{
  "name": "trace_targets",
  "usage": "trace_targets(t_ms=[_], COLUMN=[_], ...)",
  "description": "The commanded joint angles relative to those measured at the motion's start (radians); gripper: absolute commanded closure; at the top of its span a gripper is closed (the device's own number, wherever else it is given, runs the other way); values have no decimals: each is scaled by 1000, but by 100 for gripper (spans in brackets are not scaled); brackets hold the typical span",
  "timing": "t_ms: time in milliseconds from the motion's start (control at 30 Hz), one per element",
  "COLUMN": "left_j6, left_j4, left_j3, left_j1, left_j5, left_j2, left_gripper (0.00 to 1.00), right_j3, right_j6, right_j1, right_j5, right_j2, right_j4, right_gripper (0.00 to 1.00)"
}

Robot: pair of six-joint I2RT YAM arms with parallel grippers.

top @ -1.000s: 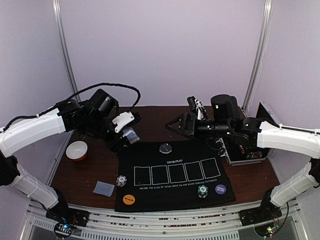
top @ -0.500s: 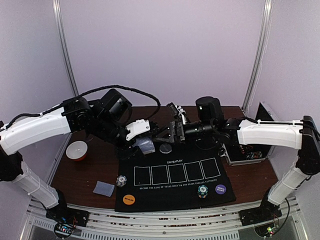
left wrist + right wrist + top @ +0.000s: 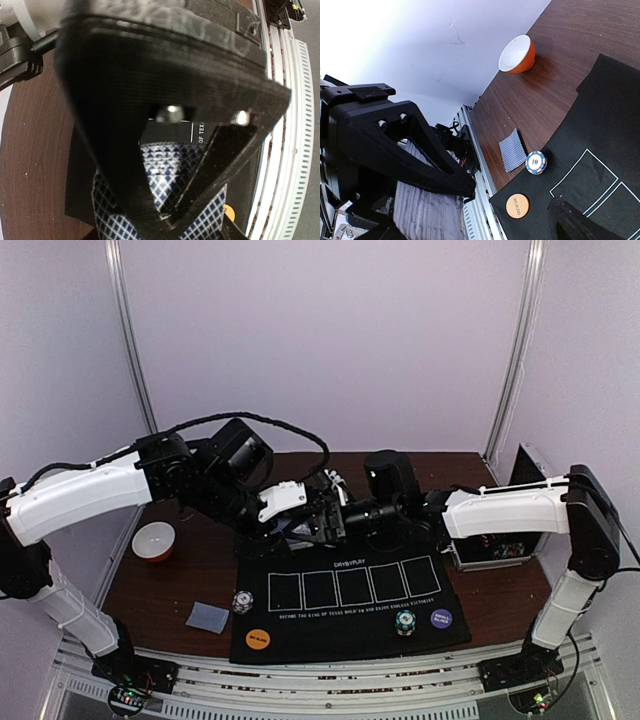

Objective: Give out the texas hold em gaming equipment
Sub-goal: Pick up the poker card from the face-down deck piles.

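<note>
Left pincer point(image 3: 293, 527) clamped on playing cards point(image 3: 165, 170), right pincer point(image 3: 323, 520) spread apart just beside them

Brown table point(image 3: 170, 590) with mat point(image 3: 340, 635), bowl point(image 3: 154, 540), card point(image 3: 207, 617)

Both arms reach inward, left end effector point(image 3: 296, 527) apparently clamped, right end effector point(image 3: 326, 518) spread, nearly touching.
</note>
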Motion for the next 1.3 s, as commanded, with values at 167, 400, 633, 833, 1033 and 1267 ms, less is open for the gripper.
trace_targets(t_ms=[167, 400, 633, 833, 1033, 1267], left_j6=[15, 15, 15, 13, 8, -6], left_j4=[30, 31, 34, 35, 35, 40], left_j3=[1, -14, -19, -29, -34, -58], left_j1=[5, 5, 5, 5, 5, 5], left_j5=[-26, -41, -56, -63, -72, -91], left_j2=[-26, -33, -34, -34, -39, -43], left_gripper=[49, 49, 49, 49, 49, 49], right_j3=[13, 21, 46, 61, 76, 108], right_j6=[-68, -88, -87, -104, -136, -181], right_j1=[9, 7, 10, 10, 9, 4], right_j5=[80, 112, 96, 112, 150, 207], right_j2=[-63, -108, -135, -165, -196, -263], right_j4=[-141, -207, -241, -292, -366, -518], right_gripper=[23, 37, 62, 86, 100, 100])
